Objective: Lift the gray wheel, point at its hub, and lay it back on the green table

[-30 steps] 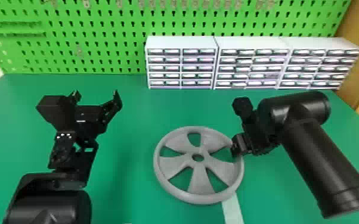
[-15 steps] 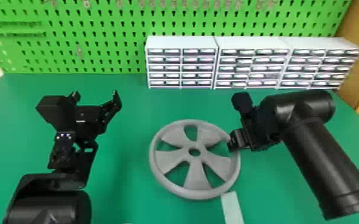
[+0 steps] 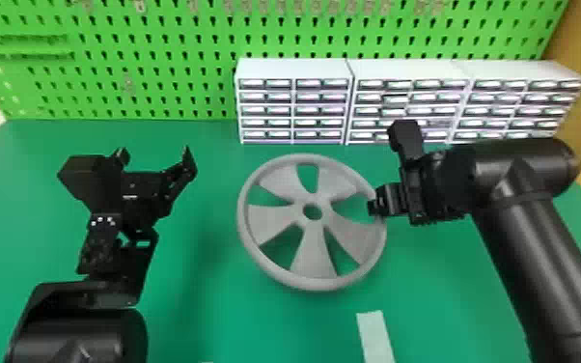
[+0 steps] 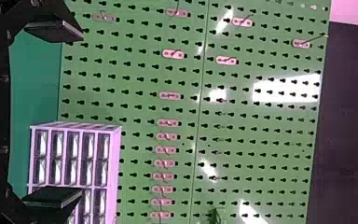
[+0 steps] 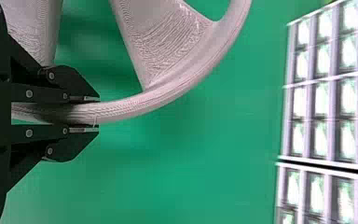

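In the head view my right gripper (image 3: pixel 377 207) is shut on the right side of the gray wheel's rim. The gray wheel (image 3: pixel 316 251) is held above the green table (image 3: pixel 198 309), its face and round hub turned up toward the head camera. Seen from the right wrist, the gripper (image 5: pixel 86 114) has a finger on each side of the gray wheel's rim (image 5: pixel 168 95). Left of the wheel, apart from it, my left gripper (image 3: pixel 155 159) stands with its fingers spread and nothing between them. In the left wrist view this gripper (image 4: pixel 53 114) faces the pegboard.
White drawer cabinets (image 3: pixel 294 111) stand along the back of the table, close behind the right gripper. Behind them rises a green pegboard (image 3: pixel 159 58). A pale strip (image 3: pixel 374 335) lies on the table in front of the wheel. A brown panel borders the right side.
The wheel has moved up off the pale strip and slightly left, held in my right gripper. Its near rim now stands well apart from the strip. My left arm has kept still.
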